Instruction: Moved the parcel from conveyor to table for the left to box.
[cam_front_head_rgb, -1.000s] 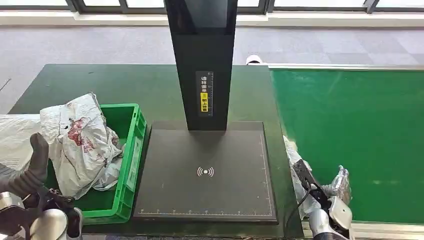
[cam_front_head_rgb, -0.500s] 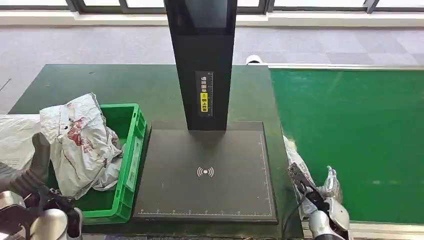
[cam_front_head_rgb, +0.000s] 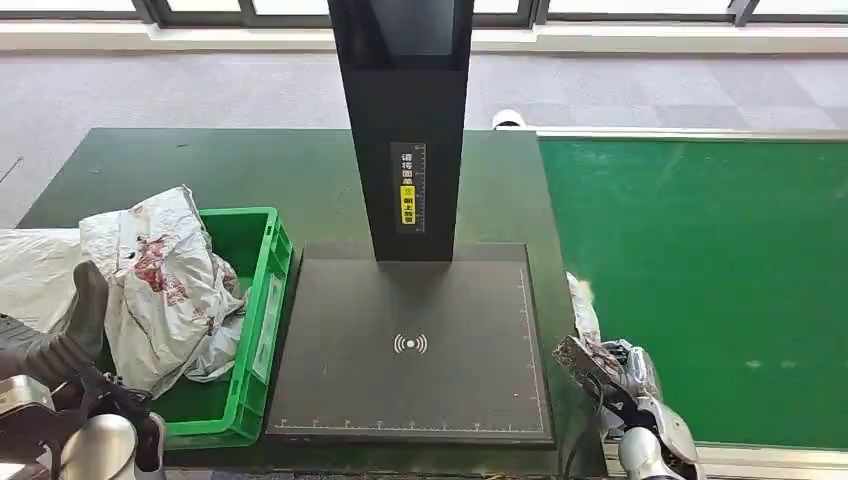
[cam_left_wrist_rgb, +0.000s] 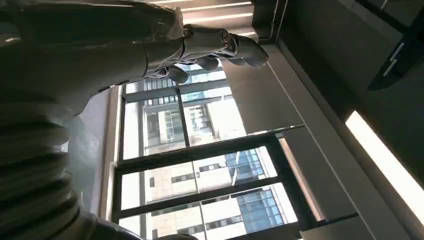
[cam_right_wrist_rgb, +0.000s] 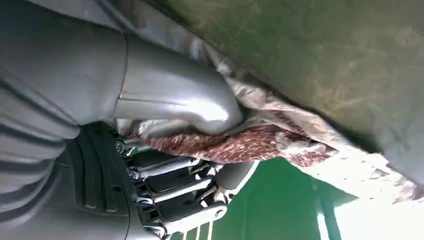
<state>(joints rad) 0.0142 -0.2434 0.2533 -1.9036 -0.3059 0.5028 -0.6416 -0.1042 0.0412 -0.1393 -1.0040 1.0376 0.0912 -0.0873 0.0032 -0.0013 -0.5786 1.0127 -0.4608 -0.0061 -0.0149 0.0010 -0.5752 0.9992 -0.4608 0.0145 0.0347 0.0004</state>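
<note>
A crumpled white parcel bag with red print hangs in the gap between the green conveyor and the dark table. My right hand grips its lower end at the table's front right corner. In the right wrist view the thumb presses on the bag and the fingers curl beneath it. My left hand stands at the front left with its thumb up, beside the green crate. It holds nothing, as the left wrist view also shows.
Several crumpled white bags fill the crate's left part, and another white bag lies beside it. A black scanner plate with a tall black column takes up the table's middle. The conveyor belt carries nothing else.
My right hand has moved left off the conveyor's edge toward the table corner, closing on the parcel there. My left hand has barely shifted.
</note>
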